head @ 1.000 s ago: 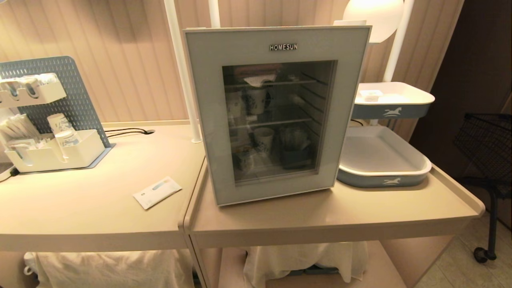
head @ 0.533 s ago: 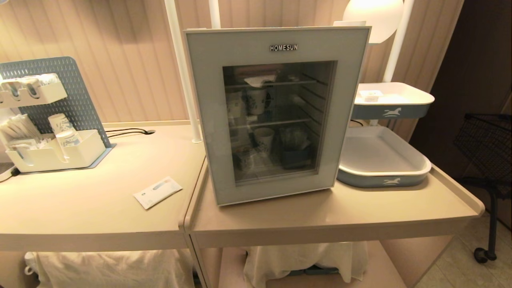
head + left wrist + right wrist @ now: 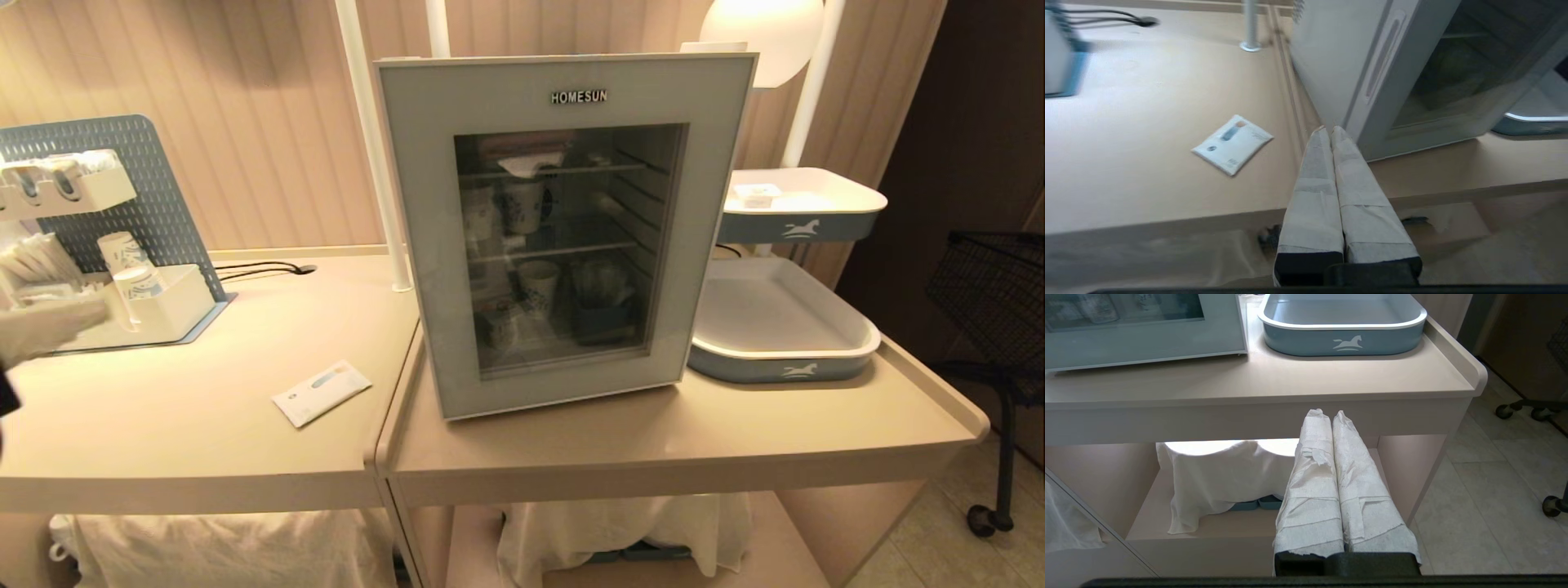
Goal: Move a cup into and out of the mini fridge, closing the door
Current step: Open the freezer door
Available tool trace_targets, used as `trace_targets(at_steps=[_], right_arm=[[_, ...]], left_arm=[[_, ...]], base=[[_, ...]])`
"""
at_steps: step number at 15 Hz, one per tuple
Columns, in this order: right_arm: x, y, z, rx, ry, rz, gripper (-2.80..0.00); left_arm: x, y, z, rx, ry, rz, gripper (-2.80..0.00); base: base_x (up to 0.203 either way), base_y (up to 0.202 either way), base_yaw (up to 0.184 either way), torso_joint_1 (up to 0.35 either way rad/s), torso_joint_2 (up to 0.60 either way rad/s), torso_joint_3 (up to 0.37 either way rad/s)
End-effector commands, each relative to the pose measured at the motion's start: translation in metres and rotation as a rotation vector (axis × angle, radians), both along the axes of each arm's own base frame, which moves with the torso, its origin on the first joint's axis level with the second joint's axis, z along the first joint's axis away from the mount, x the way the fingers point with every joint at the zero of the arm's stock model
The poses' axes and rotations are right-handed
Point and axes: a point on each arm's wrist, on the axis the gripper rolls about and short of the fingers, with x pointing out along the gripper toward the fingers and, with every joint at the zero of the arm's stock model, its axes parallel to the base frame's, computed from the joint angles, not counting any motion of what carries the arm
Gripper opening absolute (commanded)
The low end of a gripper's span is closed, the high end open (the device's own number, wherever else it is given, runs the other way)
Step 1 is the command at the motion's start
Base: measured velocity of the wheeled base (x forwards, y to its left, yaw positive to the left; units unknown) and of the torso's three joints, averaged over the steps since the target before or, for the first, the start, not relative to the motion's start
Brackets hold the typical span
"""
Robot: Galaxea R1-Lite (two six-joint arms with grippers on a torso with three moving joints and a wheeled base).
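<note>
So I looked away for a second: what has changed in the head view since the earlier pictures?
The left gripper has come into the head view at its left edge, in front of the organizer, fingers shut, holding nothing. The mini fridge, its closed door and the white packet stayed put.

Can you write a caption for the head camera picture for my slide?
White boxy mini fridge with grey-blue glass door shut on a beige table; left tool enters.
</note>
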Motion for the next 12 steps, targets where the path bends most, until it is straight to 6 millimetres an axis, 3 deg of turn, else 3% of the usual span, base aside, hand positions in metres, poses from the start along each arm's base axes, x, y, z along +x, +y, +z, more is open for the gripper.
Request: trace_targets(at_steps=[1, 5, 9, 10, 12], right_arm=[[0.0, 0.0, 0.0, -0.001, 0.003, 0.001, -2.8], [0.0, 0.0, 0.0, -0.001, 0.002, 0.001, -2.8], [0.0, 0.0, 0.0, -0.001, 0.002, 0.001, -2.8], [0.0, 0.0, 0.0, -0.001, 0.002, 0.001, -2.8], [0.0, 0.0, 0.0, -0.001, 0.002, 0.001, -2.8]], left_arm=[[0.079, -0.004, -0.022, -0.063, 0.155, -0.155, -2.8], [0.156, -0.011, -0.039, -0.167, 0.15, -0.473, -2.8], [0.2, -0.013, -0.061, -0.206, 0.174, -0.603, -2.7], [0.208, -0.013, -0.068, -0.201, 0.172, -0.609, 0.0], [0.22, -0.013, -0.077, -0.179, 0.114, -0.618, 0.0]], base=[[0.0, 0.0, 0.0, 0.0, 0.0, 0.0], [0.0, 0.0, 0.0, 0.0, 0.0, 0.0], [0.0, 0.0, 0.0, 0.0, 0.0, 0.0], [0.0, 0.0, 0.0, 0.0, 0.0, 0.0], [0.0, 0.0, 0.0, 0.0, 0.0, 0.0]])
